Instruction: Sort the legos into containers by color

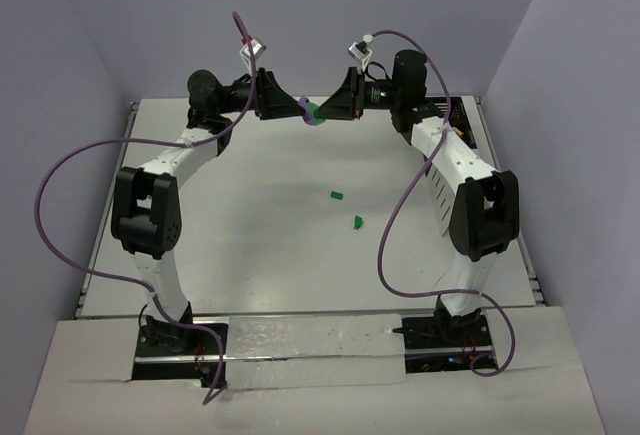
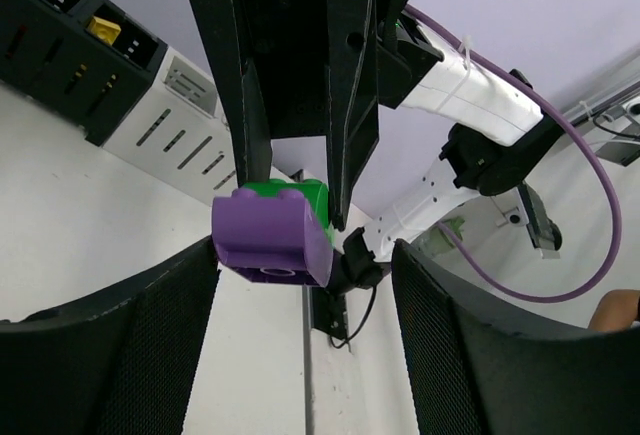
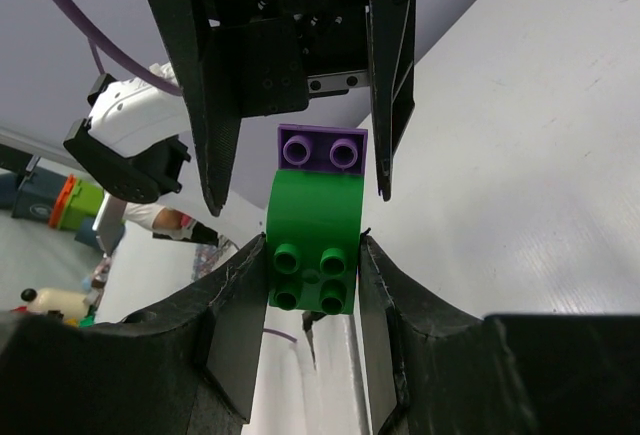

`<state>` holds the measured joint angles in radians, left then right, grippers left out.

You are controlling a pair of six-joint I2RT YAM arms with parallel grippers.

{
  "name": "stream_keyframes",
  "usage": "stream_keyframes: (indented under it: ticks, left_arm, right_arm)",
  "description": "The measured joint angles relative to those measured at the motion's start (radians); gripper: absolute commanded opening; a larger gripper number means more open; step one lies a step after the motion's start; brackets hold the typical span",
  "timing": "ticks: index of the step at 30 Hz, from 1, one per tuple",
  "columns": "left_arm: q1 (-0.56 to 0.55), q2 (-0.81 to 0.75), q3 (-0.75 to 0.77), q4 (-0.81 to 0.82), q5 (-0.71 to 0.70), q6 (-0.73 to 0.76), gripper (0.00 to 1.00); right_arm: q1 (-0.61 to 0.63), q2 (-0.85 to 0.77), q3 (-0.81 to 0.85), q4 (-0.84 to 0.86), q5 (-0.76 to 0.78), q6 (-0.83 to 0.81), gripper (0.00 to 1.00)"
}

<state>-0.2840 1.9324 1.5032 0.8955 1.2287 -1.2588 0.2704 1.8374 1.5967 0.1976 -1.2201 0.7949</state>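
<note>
a joined green lego [image 3: 315,220] and purple lego [image 3: 322,148] are held at the far middle, the green clamped by the right gripper [image 3: 312,255], the purple straddled untouched by the wide jaws of the left gripper [image 2: 300,255], while two loose legos [image 1: 336,195] are left unsorted on the table [image 1: 250,265].

Raised, the left pincer [image 2: 302,260] gapes facing the clamped right pincer [image 3: 312,253].

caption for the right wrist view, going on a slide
Right gripper clamps a green lego with a purple lego stuck on its end, between the left gripper's open fingers.
</note>
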Motion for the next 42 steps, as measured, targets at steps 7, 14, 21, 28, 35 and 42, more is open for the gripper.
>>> stream_keyframes:
  ticks: [7,14,21,28,35,42]
  left_arm:
    - [-0.002,0.002,0.005,-0.013,0.000,0.014,0.37]
    - [0.000,0.010,0.005,-0.018,0.003,0.004,0.00]
    - [0.006,0.010,-0.005,-0.020,-0.006,0.011,0.00]
    - [0.049,0.000,-0.050,-0.137,-0.001,0.138,0.00]
    - [0.086,-0.055,-0.026,-0.528,-0.067,0.516,0.00]
    - [0.038,-0.092,0.035,-0.893,-0.263,0.958,0.00]
  right_arm:
    - [0.009,0.000,0.000,-0.004,-0.005,-0.009,0.00]
    - [0.009,0.001,0.015,-0.034,-0.017,-0.055,0.00]
    - [-0.008,0.001,0.048,-0.130,-0.002,-0.143,0.00]
    - [-0.136,-0.028,0.057,-0.368,0.034,-0.346,0.00]
    - [-0.314,-0.199,0.010,-0.707,0.141,-0.662,0.00]
    - [-0.511,-0.380,-0.006,-1.070,0.318,-0.991,0.00]
